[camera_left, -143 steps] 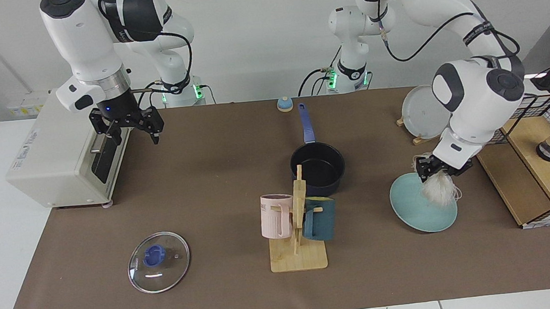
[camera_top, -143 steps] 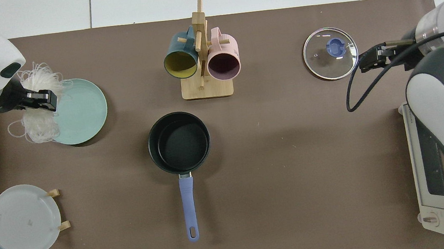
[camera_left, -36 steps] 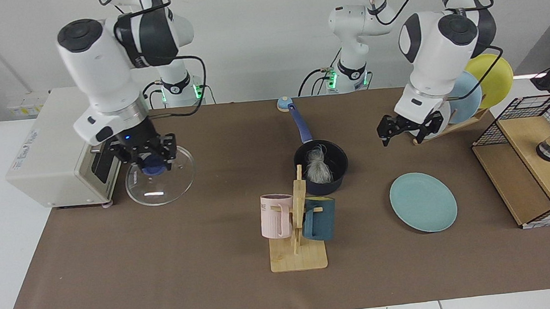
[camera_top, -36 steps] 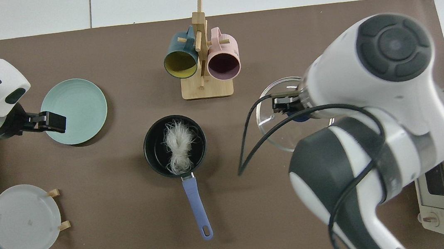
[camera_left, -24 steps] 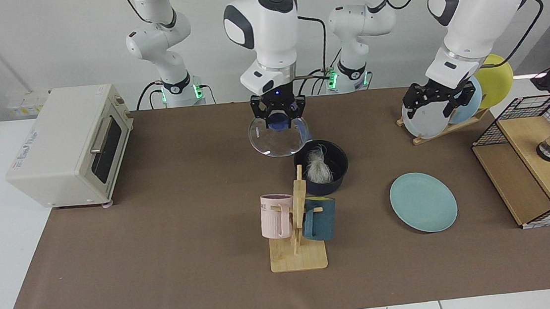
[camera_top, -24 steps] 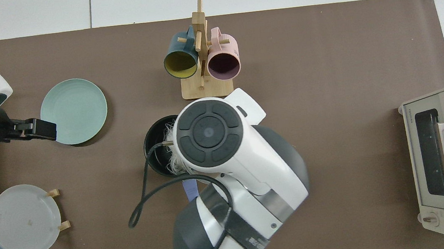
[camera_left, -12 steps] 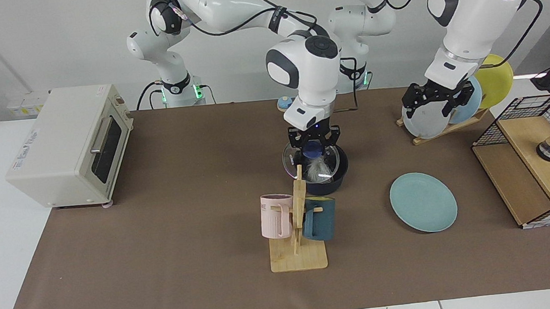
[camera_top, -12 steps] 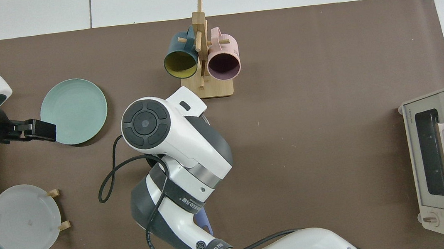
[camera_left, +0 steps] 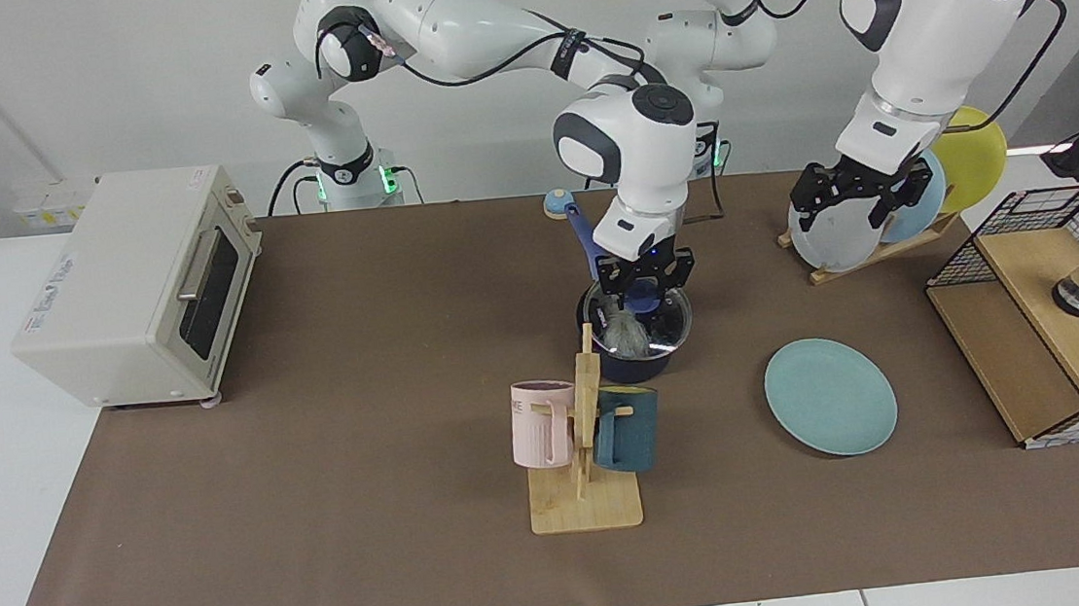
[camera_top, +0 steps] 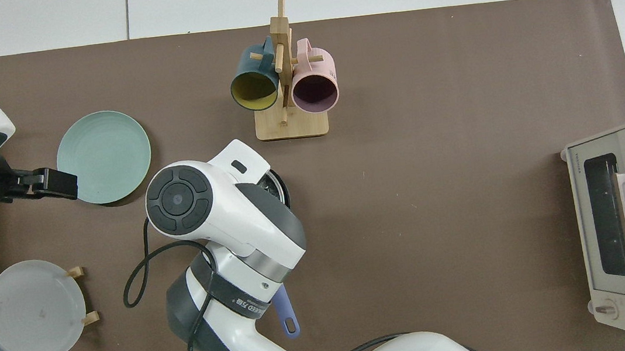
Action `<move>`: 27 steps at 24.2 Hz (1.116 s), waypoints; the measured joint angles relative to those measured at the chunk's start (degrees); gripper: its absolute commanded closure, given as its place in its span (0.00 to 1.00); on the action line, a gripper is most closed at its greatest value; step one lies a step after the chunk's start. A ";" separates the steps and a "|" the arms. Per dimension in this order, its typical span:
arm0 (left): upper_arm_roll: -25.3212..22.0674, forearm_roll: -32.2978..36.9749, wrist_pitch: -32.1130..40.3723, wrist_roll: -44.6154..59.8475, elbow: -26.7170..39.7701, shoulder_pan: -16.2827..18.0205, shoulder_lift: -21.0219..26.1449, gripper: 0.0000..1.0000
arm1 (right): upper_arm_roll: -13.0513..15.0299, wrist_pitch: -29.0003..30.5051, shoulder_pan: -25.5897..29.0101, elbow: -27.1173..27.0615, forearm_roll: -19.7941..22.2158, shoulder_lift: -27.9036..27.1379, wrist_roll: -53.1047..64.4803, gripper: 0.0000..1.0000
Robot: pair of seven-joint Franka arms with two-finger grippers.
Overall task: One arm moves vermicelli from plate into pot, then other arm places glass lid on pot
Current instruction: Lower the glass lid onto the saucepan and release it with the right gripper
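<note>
at centre frame in the facing view, the right gripper (camera_left: pixel 645 277) pinches the blue knob of the glass lid (camera_left: pixel 641 324), which sits on the pot (camera_left: pixel 637 358) with the vermicelli (camera_left: pixel 622 332) inside. lower right of it the plate (camera_left: pixel 831 396) lies bare. at upper right the left gripper (camera_left: pixel 859 192) waits with fingers spread, in front of the racked plates (camera_left: pixel 921 196).
</note>
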State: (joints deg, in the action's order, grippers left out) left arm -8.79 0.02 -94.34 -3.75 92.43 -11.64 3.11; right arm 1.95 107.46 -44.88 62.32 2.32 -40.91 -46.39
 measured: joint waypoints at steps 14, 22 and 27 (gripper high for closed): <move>-0.07 0.00 0.02 0.00 0.00 0.01 -0.01 0.00 | 0.08 -0.14 0.04 0.02 1.60 -0.01 0.16 1.00; -0.07 0.00 0.05 0.00 0.00 0.01 -0.02 0.00 | 0.03 -0.14 -0.11 0.03 1.57 0.07 0.16 1.00; -0.07 0.00 0.06 0.00 0.00 0.01 -0.02 0.00 | 0.03 -0.27 -0.32 0.14 1.57 0.46 0.16 1.00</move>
State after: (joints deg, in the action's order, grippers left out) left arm -8.86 0.02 -94.29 -3.75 92.43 -11.63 3.09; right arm 1.98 107.19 -45.20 62.46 3.89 -40.45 -46.23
